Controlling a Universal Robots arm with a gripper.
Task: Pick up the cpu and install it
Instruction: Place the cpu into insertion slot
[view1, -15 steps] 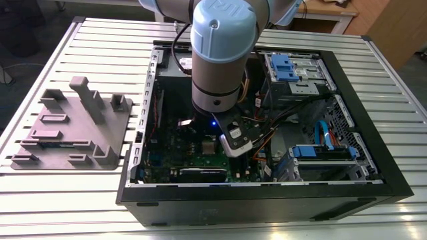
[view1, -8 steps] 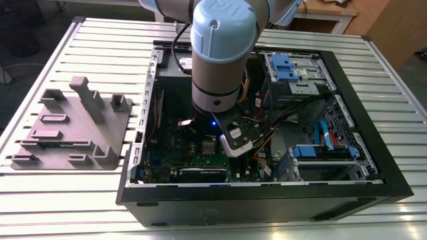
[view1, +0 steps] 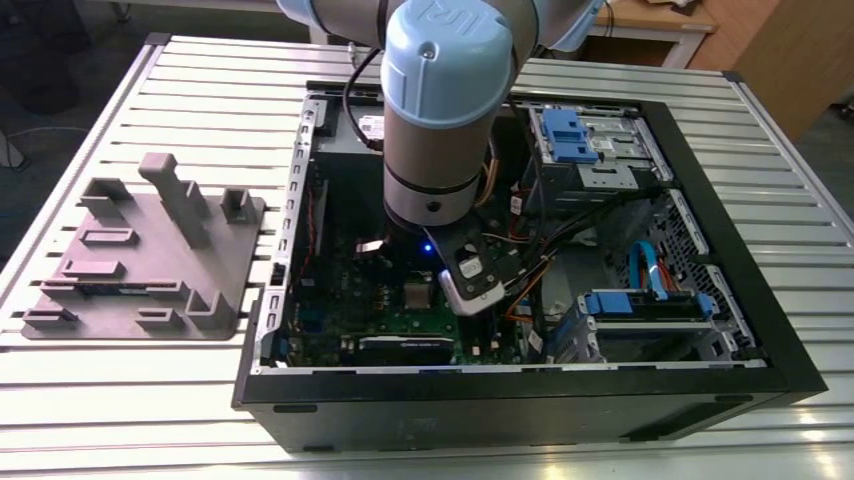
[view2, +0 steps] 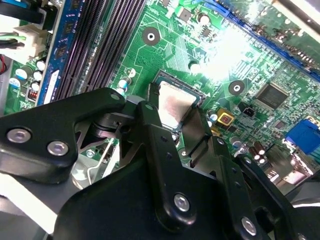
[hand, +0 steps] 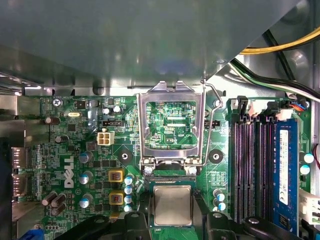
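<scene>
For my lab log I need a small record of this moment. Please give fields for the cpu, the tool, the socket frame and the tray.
cpu: small square silvery-beige metal chip, lying flat on the green motherboard
tool: black tool, right over the chip, inside the black computer case
socket frame: rectangular silver metal frame, swung open beside the chip
tray: grey plastic tray, outside the case, at the exterior view's left

Exterior view overlooks the computer case (view1: 534, 400) from above; both wrist views face its motherboard (hand: 60, 150) closely
</scene>
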